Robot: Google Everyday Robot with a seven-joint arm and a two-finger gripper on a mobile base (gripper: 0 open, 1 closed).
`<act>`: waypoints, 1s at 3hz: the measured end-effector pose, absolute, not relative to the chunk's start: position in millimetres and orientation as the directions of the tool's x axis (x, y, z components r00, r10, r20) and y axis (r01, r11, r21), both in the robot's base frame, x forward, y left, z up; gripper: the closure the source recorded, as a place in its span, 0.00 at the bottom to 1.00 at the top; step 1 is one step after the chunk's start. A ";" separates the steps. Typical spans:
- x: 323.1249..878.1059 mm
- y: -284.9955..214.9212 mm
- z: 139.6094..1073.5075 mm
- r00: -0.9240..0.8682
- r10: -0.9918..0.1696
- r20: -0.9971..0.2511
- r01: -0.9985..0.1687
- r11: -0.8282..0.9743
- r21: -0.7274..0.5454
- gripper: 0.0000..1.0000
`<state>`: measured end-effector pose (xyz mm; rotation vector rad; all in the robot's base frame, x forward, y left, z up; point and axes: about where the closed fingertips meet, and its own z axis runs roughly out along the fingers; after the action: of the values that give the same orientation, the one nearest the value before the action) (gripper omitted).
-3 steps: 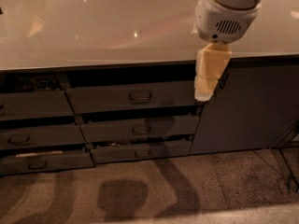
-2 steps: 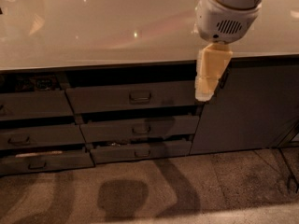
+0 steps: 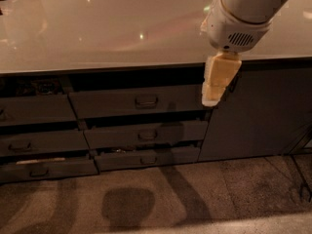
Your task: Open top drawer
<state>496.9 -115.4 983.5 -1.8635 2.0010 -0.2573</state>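
Observation:
The top drawer [image 3: 112, 103] is the widest dark grey front in the middle column, just under the counter edge, with a small loop handle [image 3: 146, 101] at its centre. A dark gap shows above the front; its inside is hidden. My gripper [image 3: 213, 95] hangs pale yellow from the white wrist [image 3: 236, 21], pointing down. Its tip is level with the drawer's right end, to the right of the handle and apart from it.
Two shorter drawer fronts [image 3: 146, 135] [image 3: 146, 158] sit below the top drawer. A left column of drawers [image 3: 36, 110] stands beside them. A grey cabinet door [image 3: 263, 113] is on the right. The glossy countertop [image 3: 112, 28] spans the view above a carpeted floor [image 3: 161, 199].

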 end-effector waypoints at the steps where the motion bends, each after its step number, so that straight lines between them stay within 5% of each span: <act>1: 501.4 -120.1 979.1 -0.054 -0.986 -0.159 -0.914 0.113 -0.390 0.00; 3: 537.6 -161.2 918.7 -0.142 -0.966 -0.217 -0.927 0.207 -0.311 0.00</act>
<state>537.6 -161.2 918.7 -1.7675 2.1233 -0.1445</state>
